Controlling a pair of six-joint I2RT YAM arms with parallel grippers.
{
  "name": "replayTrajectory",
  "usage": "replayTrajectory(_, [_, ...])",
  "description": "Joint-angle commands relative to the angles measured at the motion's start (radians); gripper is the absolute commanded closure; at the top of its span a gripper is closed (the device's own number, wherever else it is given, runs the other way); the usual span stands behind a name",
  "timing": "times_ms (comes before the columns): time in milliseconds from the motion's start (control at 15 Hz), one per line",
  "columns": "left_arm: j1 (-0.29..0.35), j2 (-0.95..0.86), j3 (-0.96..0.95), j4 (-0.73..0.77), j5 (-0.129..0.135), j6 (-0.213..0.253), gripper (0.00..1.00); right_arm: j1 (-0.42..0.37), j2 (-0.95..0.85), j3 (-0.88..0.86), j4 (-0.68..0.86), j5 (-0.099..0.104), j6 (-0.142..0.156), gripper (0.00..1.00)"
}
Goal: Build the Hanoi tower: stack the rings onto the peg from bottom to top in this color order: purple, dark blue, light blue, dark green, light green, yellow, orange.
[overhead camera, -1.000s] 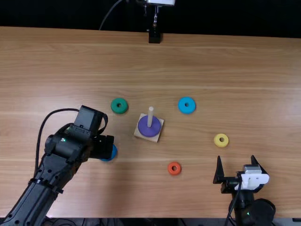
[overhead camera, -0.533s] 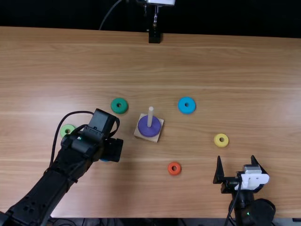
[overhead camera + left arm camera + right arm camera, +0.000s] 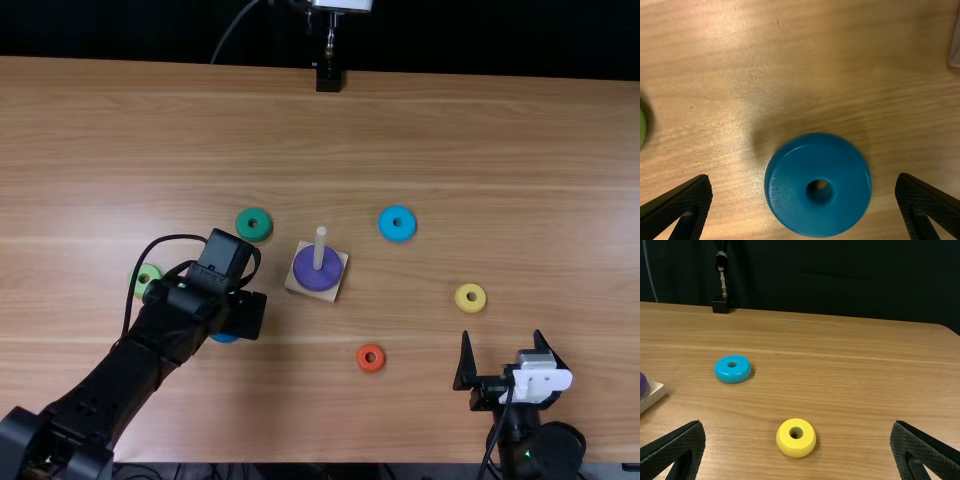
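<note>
- Table: light brown wood; darker and paler grain streaks.
- Round ring: solid purple.
- Round ring: solid dark blue, pale gloss line at rim.
- Round ring: solid light blue.
- Round ring: solid dark green.
- Round ring: solid light green.
- Round ring: solid yellow.
- Round ring: solid reddish orange.
- Upright cylindrical peg: off-white.
- Square wooden base: pale beige.
- Left gripper: black.
- Right gripper: black fingers, fine textured pattern; white part behind them.
- Backdrop: black.
</note>
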Motion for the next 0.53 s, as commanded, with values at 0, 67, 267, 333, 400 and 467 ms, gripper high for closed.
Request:
replayTrajectory(0, [-0.014, 0.026, -0.012, 0.001, 0.003, 0.014, 0.0, -0.01, -0.013, -0.051, -0.076, -0.007, -0.002, 0.0])
replayTrajectory(67, [-0.014, 0.029, -0.018, 0.001, 0.003, 0.014, 0.0, -0.01, -0.013, -0.051, -0.076, -0.007, 0.0, 0.0])
replayTrajectory(267, [-0.019, 0.044, -0.046, 0.003, 0.003, 0.014, 0.0, -0.01, -0.013, -0.051, -0.076, -0.007, -0.002, 0.0])
replayTrajectory(333, [-0.019, 0.061, -0.046, 0.003, 0.003, 0.014, 0.0, -0.01, -0.013, -0.051, -0.076, -0.007, 0.0, 0.0])
replayTrajectory(400, [-0.02, 0.064, -0.046, 0.003, 0.003, 0.014, 0.0, -0.01, -0.013, -0.051, -0.076, -0.005, -0.002, 0.0])
replayTrajectory(467, [-0.022, 0.064, -0.046, 0.003, 0.003, 0.014, 0.0, -0.01, -0.013, -0.051, -0.076, -0.005, -0.002, 0.0])
